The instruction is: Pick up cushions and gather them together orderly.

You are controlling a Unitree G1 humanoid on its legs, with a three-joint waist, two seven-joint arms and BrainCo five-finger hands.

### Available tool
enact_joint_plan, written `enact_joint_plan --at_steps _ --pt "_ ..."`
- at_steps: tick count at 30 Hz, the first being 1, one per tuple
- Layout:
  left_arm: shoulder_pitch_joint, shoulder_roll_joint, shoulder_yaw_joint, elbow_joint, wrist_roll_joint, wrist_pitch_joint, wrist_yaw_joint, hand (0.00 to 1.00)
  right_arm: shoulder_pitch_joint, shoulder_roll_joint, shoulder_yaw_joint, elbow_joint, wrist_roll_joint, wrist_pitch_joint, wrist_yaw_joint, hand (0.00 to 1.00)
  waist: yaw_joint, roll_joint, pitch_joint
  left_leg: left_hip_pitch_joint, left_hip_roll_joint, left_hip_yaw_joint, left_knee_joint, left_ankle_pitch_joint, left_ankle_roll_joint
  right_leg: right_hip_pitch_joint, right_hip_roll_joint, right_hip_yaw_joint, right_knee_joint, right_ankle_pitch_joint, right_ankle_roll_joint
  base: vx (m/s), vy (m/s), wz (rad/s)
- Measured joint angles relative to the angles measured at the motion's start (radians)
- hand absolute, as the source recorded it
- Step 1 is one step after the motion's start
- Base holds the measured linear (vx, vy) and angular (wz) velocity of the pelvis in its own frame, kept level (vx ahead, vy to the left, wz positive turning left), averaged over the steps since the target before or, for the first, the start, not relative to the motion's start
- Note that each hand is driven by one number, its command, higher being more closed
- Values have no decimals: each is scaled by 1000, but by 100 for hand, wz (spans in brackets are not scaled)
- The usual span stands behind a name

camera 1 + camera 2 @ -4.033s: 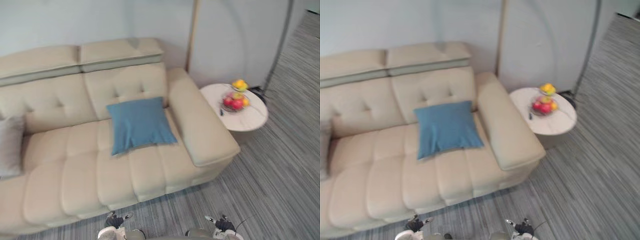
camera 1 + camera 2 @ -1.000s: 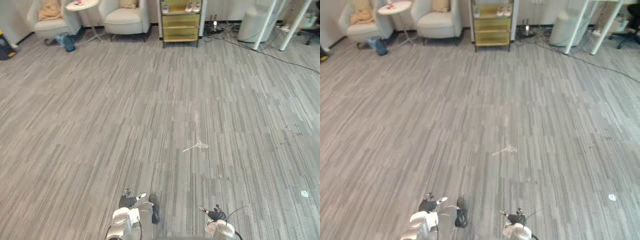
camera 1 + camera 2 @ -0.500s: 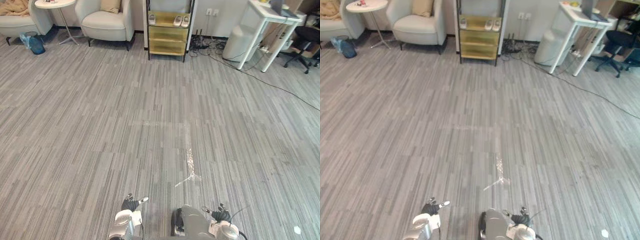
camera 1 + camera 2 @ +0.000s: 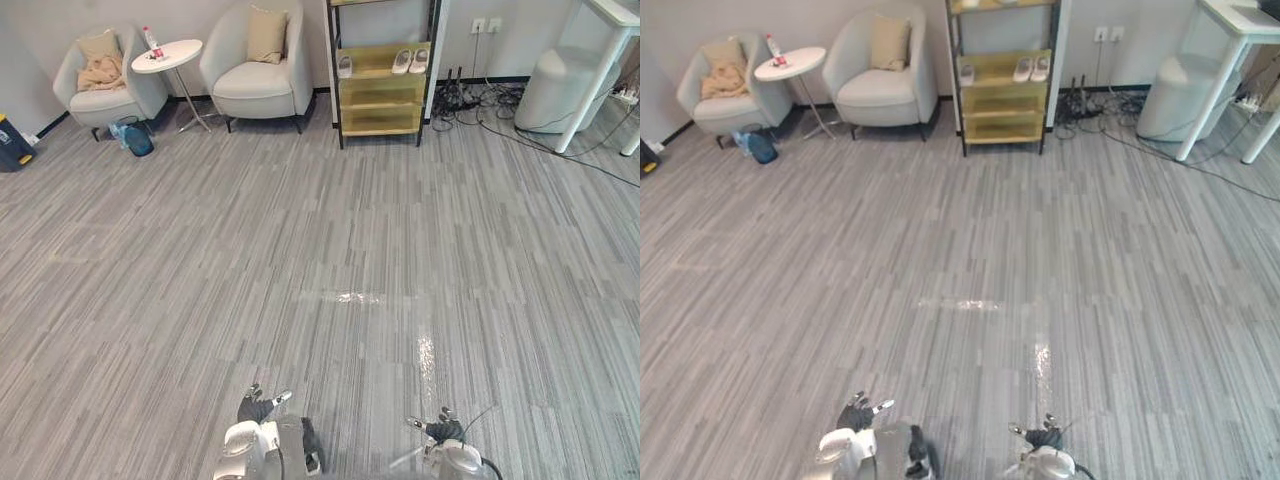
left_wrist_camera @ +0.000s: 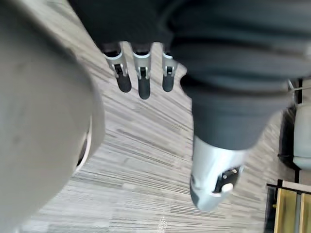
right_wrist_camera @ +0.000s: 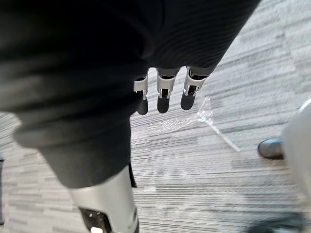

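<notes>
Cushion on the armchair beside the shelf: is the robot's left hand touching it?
Apart: left eye view shows floor between the left hand and the cushion.

Two armchairs point(image 4: 256, 92), two cushions point(image 4: 266, 34), one side table point(image 4: 167, 55) — one shelf point(image 4: 380, 92)

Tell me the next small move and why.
Probably turn left and step toward the armchairs: a tan cushion leans in one, a second cushion in the other, far off, while the left hand and right hand hang open, empty.

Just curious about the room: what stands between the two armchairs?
A small round white table with a bottle on it, between the left armchair and the right armchair; both eye views show it.
</notes>
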Motion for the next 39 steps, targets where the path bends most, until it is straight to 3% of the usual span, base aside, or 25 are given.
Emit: enact_joint_plan --at_steps 1,2,3,4,6,7,9,11,14,15,16,17,18,19,21,23,24,26,28,30,32,33,34,36,39 --pt "6 2 9 1 0 1 -1 0 1 4 2 4 -4 4 2 0 7 6 -15 2 -8 -29 -10 78 67 34 8 32 3 -32 31 556 216 -49" --pt "2 10 14 1 0 1 -1 0 3 16 5 8 -4 9 2 0 3 -33 -27 4 -40 -18 5 48 73 36 -23 41 26 -40 41 697 267 -33" --pt "2 8 15 1 0 1 0 0 16 21 5 7 -6 9 2 0 0 -56 -40 14 -57 -18 -3 27 80 24 -45 44 67 -40 41 595 227 10" --pt "1 8 7 1 3 0 -1 0 44 27 5 7 -21 9 2 0 2 -90 -54 53 -87 -1 -23 -4 75 -39 -73 66 235 -39 48 485 190 5" --pt "-10 16 6 10 9 3 0 0 51 31 4 -3 -23 8 4 0 3 -121 -55 126 -128 -3 -39 -49 77 -163 -99 106 563 0 99 489 211 -4" --pt "-16 17 5 31 10 13 0 0 52 29 2 -10 -23 5 12 0 -4 -116 -48 187 -146 -4 -43 -87 76 -245 -99 124 757 6 109 613 248 -3" --pt "-20 13 -4 46 14 24 1 0 52 23 1 -21 -23 1 23 0 -19 -112 -45 279 -163 -8 -82 -114 69 -355 -101 105 892 0 111 480 163 10" --pt "-20 11 -38 56 16 25 1 0 44 12 0 -25 -24 1 25 0 -26 -110 -43 349 -176 -27 -146 -119 61 -463 -110 37 861 -19 92 365 82 30" --pt "-21 -1 -48 63 18 25 1 0 36 0 -33 -14 -17 -14 27 0 -30 -90 -31 451 -169 -54 -226 -127 47 -557 -94 -41 631 -30 65 415 -13 24" --pt "-16 0 -48 64 18 25 1 0 34 1 -37 -12 -16 -20 29 0 -31 -86 -35 459 -161 -58 -236 -135 33 -562 -68 -40 509 5 39 409 -93 26" --pt "-13 0 -48 69 19 24 0 0 34 3 -38 -8 -13 -20 29 0 -34 -88 -37 475 -160 -72 -241 -148 11 -555 -41 -19 339 119 12 497 -153 41" --pt "-16 -1 -49 82 19 25 -1 0 32 4 -46 -4 -1 -23 30 0 -45 -90 -39 489 -154 -99 -241 -154 2 -541 -32 -12 333 166 5 457 -163 51" --pt "-16 0 -64 96 21 26 -11 0 25 -1 -55 0 0 -25 31 0 -49 -59 -48 495 -127 -119 -237 -156 -2 -519 -20 -37 311 166 0 549 -240 46" --pt "-13 -1 -55 96 28 26 -12 0 19 -16 -58 21 2 -28 31 0 -48 -32 -52 473 -96 -123 -177 -156 -2 -487 -5 -63 280 151 -23 433 -212 31" --pt "-14 -1 -55 96 30 26 -11 0 13 -22 -58 27 13 -28 29 0 -48 -24 -47 444 -78 -127 -80 -154 -4 -446 -5 -81 251 143 -34 338 -201 30" --pt "-22 0 -56 90 38 26 -19 0 21 -24 -54 33 31 -28 28 0 -52 -24 -42 327 -27 -136 251 -109 -15 -335 -3 -111 169 130 -37 336 -222 44" --pt "-21 0 -56 76 40 24 -21 0 24 -27 -41 34 41 -28 27 0 -44 -30 -36 249 18 -117 431 -93 0 -281 1 -118 134 124 -45 259 -147 21" --pt "-15 0 -59 65 40 23 -24 0 19 -21 -35 35 59 -28 26 0 -32 -31 -35 194 71 -81 482 -145 -5 -204 0 -112 87 120 -50 208 -88 -11" --pt "-14 0 -59 58 40 22 -24 0 15 -15 -35 33 59 -28 27 0 -30 -32 -33 163 71 -85 370 -162 -6 -173 -9 -98 62 116 -43 169 -28 -18" --pt "-16 0 -60 56 40 19 -25 0 16 -14 -35 33 60 -28 25 0 -28 -34 -33 136 38 -130 203 -160 -15 -161 -24 -86 63 105 -25 202 76 -19" --pt "-15 0 -62 59 38 13 -24 0 18 -21 -33 34 59 -29 26 0 -25 -25 -37 150 15 -178 8 -72 -28 -169 -21 -61 72 84 9 153 141 -34" --pt "-7 -1 -62 67 38 12 -25 0 21 -31 -31 35 59 -29 25 0 -23 -2 -47 161 24 -204 -50 22 -18 -168 1 -45 83 70 28 217 221 -34" --pt "-11 4 -52 82 37 11 -24 0 20 -34 -24 44 57 -27 25 0 -24 2 -54 179 23 -218 -60 11 -56 -159 8 -29 96 51 46 227 211 -21" --pt "-12 5 -47 79 37 6 -22 0 43 -19 -5 46 56 -28 26 0 -21 -44 -62 204 -17 -201 -108 12 -43 -156 -35 -21 97 37 61 191 167 -4" --pt "-9 5 -59 80 37 2 -26 0 52 -8 14 64 57 -29 26 0 -19 -76 -76 258 -73 -190 -201 29 -21 -150 -82 -9 88 26 71 163 130 -7"
